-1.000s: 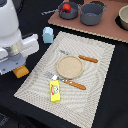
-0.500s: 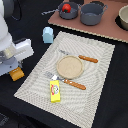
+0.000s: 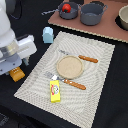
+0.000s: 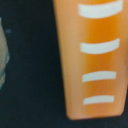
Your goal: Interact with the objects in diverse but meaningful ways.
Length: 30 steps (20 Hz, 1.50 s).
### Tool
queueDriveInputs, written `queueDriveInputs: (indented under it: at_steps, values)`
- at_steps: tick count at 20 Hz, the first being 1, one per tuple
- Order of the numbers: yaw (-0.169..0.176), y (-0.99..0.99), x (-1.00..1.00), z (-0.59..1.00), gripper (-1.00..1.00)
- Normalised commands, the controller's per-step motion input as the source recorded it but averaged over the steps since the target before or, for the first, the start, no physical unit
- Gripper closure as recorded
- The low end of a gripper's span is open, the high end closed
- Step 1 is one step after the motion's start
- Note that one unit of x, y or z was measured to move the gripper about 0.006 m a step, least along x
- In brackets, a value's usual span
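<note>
Black tabletop (image 4: 30, 75) bears bread loaf (image 4: 97, 57) lying lengthwise; tool state unclear

Black table (image 3: 112, 95) with striped placemat (image 3: 95, 70), bread loaf (image 3: 17, 74), carton (image 3: 48, 34)

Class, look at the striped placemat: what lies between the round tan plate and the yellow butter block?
In the exterior view, a wooden-handled fork lies between the round tan plate and the yellow butter block.
</note>
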Motion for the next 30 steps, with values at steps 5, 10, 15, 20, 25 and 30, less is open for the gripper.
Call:
queueDriveInputs:
  at_steps: [5,10,15,20,25,30]
  values:
    - [0.019,0.79,0.14,0.61,-1.0]
    - [0.019,0.77,0.01,0.55,-1.0]
    - [0.017,0.76,0.0,0.51,-1.0]
    - [0.046,0.63,0.08,0.28,-1.0]
    - [0.087,0.12,0.03,-0.11,-1.0]
    - [0.133,-0.02,0.03,-0.22,-1.0]
